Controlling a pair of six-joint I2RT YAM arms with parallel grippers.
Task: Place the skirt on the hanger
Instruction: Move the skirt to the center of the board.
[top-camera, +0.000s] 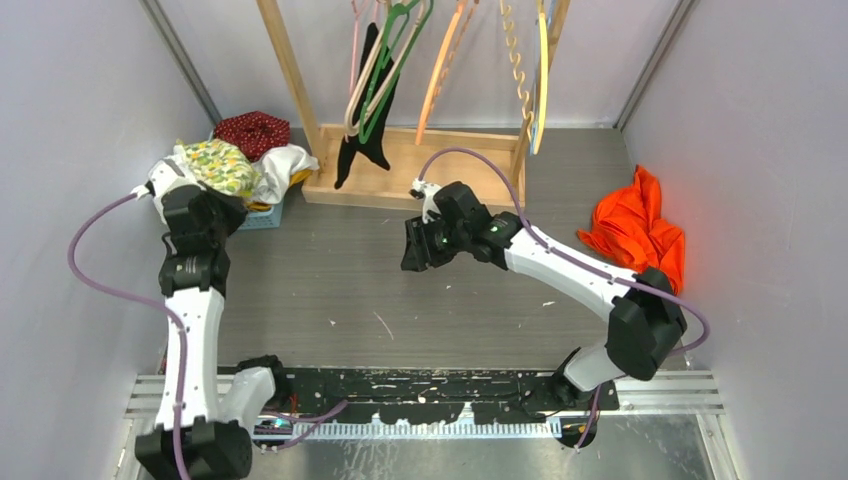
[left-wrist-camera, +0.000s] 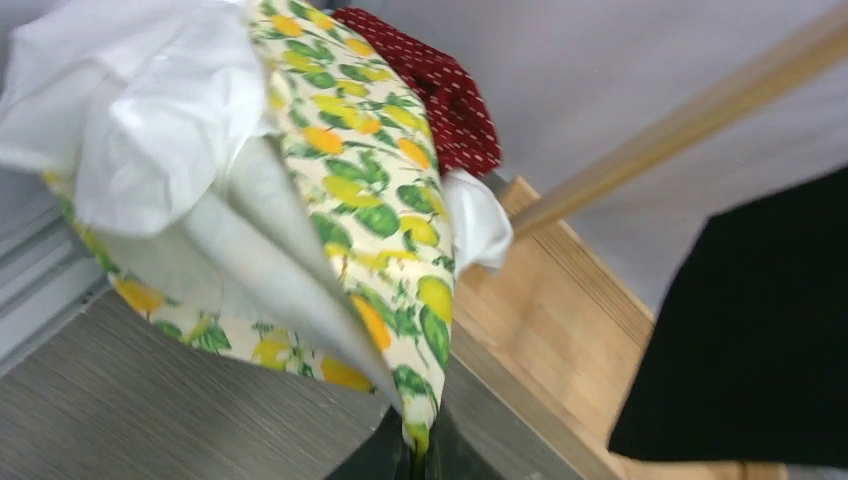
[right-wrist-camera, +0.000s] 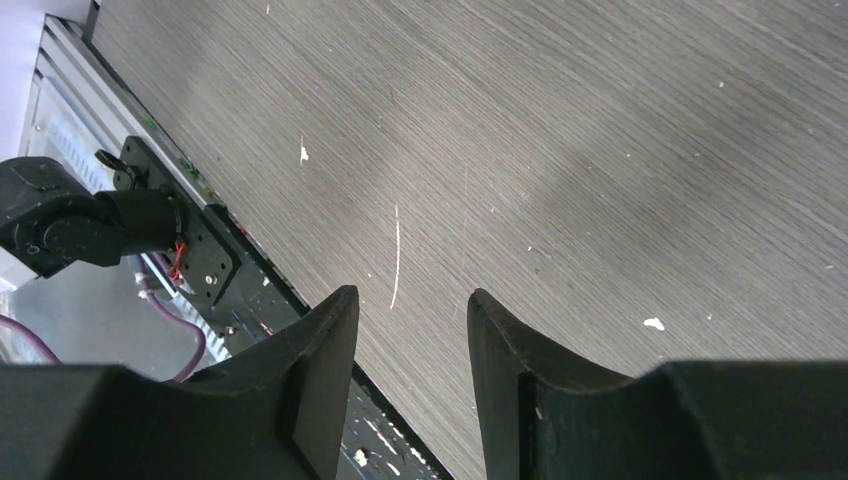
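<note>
The skirt (top-camera: 218, 165), cream with a lemon and leaf print, hangs bunched over the pile at the back left. My left gripper (top-camera: 222, 200) is shut on its edge, and the left wrist view shows the fabric (left-wrist-camera: 370, 200) pinched between the dark fingers at my gripper (left-wrist-camera: 415, 465). Several hangers hang on the wooden rack: a green one (top-camera: 395, 60), an orange one (top-camera: 440, 70) and a yellow one (top-camera: 542, 80). My right gripper (top-camera: 412, 250) is open and empty above the middle of the table, seen as my gripper (right-wrist-camera: 412, 300) in its wrist view.
A black garment (top-camera: 365, 110) hangs on the rack over its wooden base (top-camera: 420, 165). A red dotted cloth (top-camera: 250, 132) and a white cloth (top-camera: 285, 165) lie in a small blue basket (top-camera: 262, 215). An orange cloth (top-camera: 640, 225) lies at the right wall.
</note>
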